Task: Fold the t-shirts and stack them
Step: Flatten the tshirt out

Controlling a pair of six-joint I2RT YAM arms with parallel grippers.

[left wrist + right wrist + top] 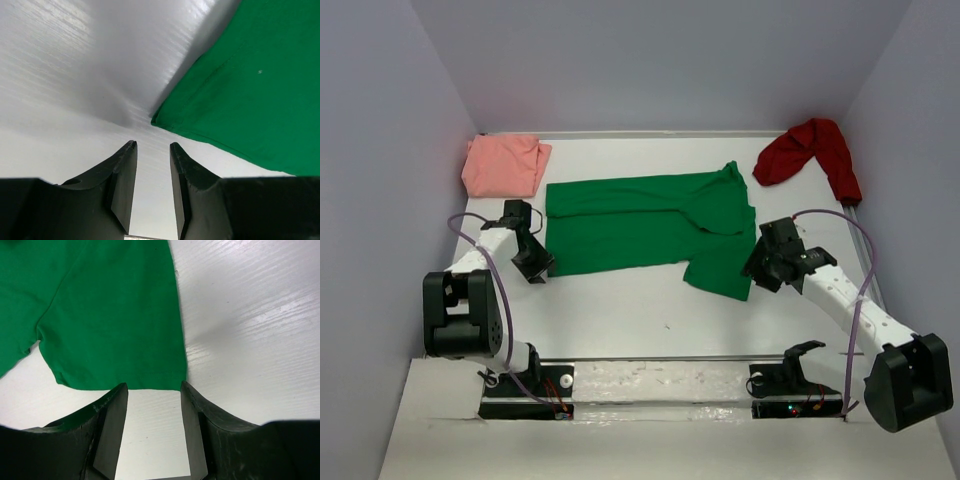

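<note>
While the green shirt [640, 225] lies spread mid-frame on the tabletop [620, 320], the left pincer [152, 145] and right pincer [153, 386] stand open and empty at its lower corners. Each should probably catch the hem squarely before closing.

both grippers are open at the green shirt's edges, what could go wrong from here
The green shirt has its corner straight ahead of the left gripper, so closing now might catch only table. The right gripper faces a hem lying flat; it could slide over it or, pulling alone, drag the fold askew.
</note>
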